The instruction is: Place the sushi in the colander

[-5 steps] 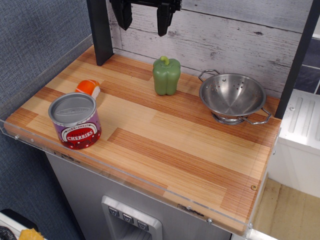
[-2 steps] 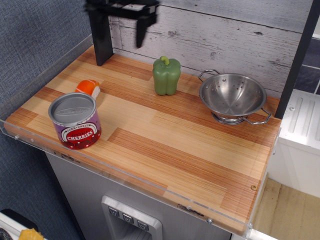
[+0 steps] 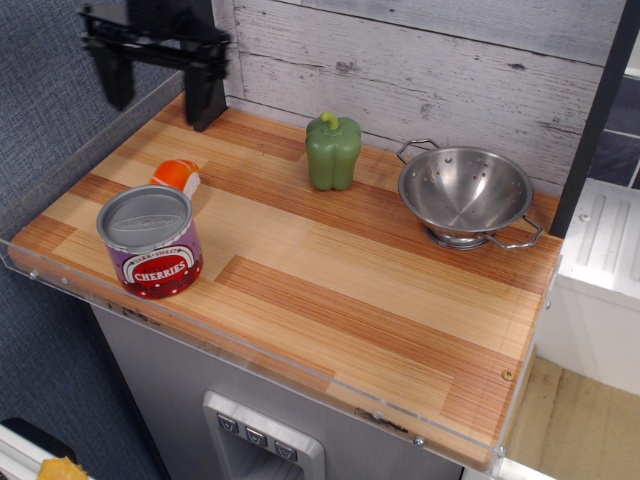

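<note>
Approach step: jaws (image 3: 160, 85) spread and empty, high above the sushi (image 3: 177, 176) lying below them on the table (image 3: 330, 270); next descend to grasp, colander (image 3: 466, 194) far off.

- Bright, even light fills the scene.
- The tabletop (image 3: 330, 270) is in sharp focus, with only soft, short shadows.
- The colander (image 3: 465, 192) shows shiny highlights inside.
- The dark claw (image 3: 160, 72) at the upper left is smeared by motion blur.
</note>
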`<state>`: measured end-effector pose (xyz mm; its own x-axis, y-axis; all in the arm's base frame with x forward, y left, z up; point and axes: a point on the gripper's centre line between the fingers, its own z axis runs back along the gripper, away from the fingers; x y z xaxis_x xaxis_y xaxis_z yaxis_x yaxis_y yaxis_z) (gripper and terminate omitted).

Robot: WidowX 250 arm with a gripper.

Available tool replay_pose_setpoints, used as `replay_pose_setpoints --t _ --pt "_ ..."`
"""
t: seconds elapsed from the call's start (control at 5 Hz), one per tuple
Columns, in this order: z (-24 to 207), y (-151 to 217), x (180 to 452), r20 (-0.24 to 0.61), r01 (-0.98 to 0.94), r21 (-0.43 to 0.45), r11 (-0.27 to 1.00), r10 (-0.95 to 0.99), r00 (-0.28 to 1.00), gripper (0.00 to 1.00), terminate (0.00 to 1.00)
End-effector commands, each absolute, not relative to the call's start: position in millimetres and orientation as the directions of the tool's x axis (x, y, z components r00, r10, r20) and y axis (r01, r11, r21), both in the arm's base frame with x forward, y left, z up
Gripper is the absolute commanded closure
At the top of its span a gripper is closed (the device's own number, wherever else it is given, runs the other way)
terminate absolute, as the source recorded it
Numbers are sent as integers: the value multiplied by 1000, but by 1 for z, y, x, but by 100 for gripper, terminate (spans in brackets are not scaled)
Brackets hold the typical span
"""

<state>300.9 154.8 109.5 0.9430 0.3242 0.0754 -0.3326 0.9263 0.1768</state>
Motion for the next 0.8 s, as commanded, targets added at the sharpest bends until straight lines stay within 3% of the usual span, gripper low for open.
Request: replay_pose_setpoints --t 0.0,0.4,0.6 --pt "98 182 297 151 -274 199 941 247 957 0 0" --pt "78 175 311 173 -252 116 961 231 957 0 0" --pt "66 175 316 116 -244 139 960 229 967 0 0"
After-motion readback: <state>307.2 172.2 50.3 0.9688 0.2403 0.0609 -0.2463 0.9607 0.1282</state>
